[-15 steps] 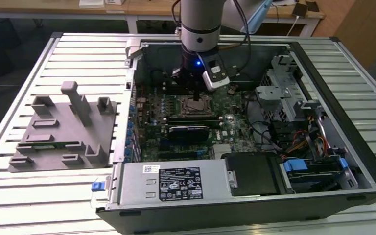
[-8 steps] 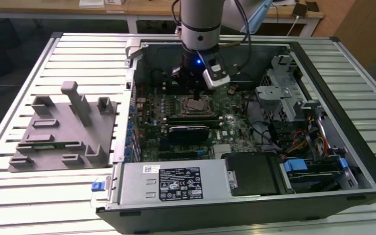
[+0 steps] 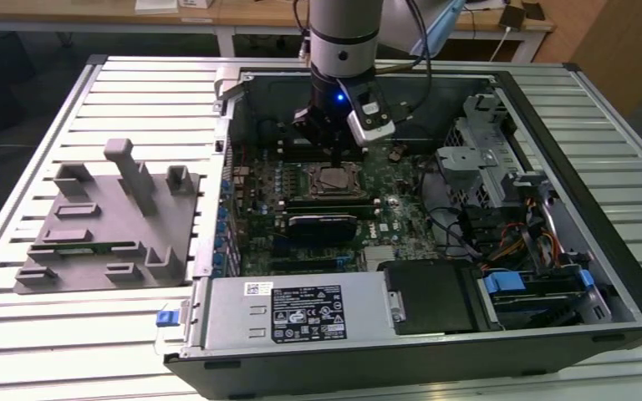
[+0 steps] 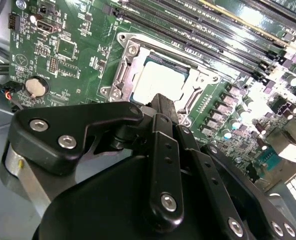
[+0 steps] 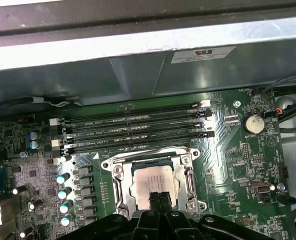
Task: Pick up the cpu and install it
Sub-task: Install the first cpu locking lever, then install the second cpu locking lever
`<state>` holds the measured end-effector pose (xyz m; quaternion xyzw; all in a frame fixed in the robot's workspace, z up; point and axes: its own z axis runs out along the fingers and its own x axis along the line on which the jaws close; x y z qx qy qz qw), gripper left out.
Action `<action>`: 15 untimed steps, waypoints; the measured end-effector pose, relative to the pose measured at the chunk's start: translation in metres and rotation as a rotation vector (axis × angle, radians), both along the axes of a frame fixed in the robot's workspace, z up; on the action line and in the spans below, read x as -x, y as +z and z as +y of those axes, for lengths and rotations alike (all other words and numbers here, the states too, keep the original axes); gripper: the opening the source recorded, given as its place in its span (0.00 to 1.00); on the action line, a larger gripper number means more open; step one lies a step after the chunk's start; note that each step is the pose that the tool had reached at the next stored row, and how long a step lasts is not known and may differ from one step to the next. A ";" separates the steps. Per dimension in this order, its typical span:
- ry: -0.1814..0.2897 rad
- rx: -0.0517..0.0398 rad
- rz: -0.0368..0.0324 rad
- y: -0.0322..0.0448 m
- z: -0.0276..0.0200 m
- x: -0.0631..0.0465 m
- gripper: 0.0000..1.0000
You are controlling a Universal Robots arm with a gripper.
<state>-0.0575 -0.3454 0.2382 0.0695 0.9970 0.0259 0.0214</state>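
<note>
Cpu (image 5: pixel 153 182) sits flat in the motherboard socket (image 5: pixel 116 186), silver-white top up, one chip only. Its near edge is hidden behind the gripper (image 5: pixel 159 199) in both wrist views; in the second wrist view the cpu (image 4: pixel 160 80) shows just past the fingertips. In the exterior view the cpu (image 3: pixel 333 177) is a small pale square right below the gripper (image 3: pixel 333 150), detail hard to make out. Fingers (image 5: pixel 164 200) are pressed together, two black pads with no gap showing between them, tips directly over the chip's near edge. Whether the tips actually touch the metal top cannot be told; nothing is clamped between them. Socket frame (image 4: pixel 123 62) surrounds the chip on all sides, its near side cut off by the gripper body (image 4: pixel 153 165). Beyond the fingertips, four long memory slots (image 5: pixel 132 131) run side by side, past the far side of the socket. One round coin battery (image 5: pixel 253 123) lies off to the side of the socket. A row of blue-topped capacitors (image 5: pixel 63 192) stands on the socket's other side, four in all. Motherboard (image 3: pixel 298 209) lies in one open computer case (image 3: pixel 588 251). One grey holder (image 3: pixel 109 225) rests on the slatted table (image 3: pixel 31 150), well apart from the fingers, outside the case.
</note>
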 end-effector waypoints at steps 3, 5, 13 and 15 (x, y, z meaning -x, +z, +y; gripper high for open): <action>0.000 0.0007 0.0001 0.0001 0.0000 0.000 0.11; 0.000 0.0008 0.0002 0.0001 0.0000 0.000 0.11; 0.000 0.0009 0.0002 0.0001 0.0000 0.000 0.11; 0.000 0.0012 0.0003 0.0015 0.0000 0.000 0.11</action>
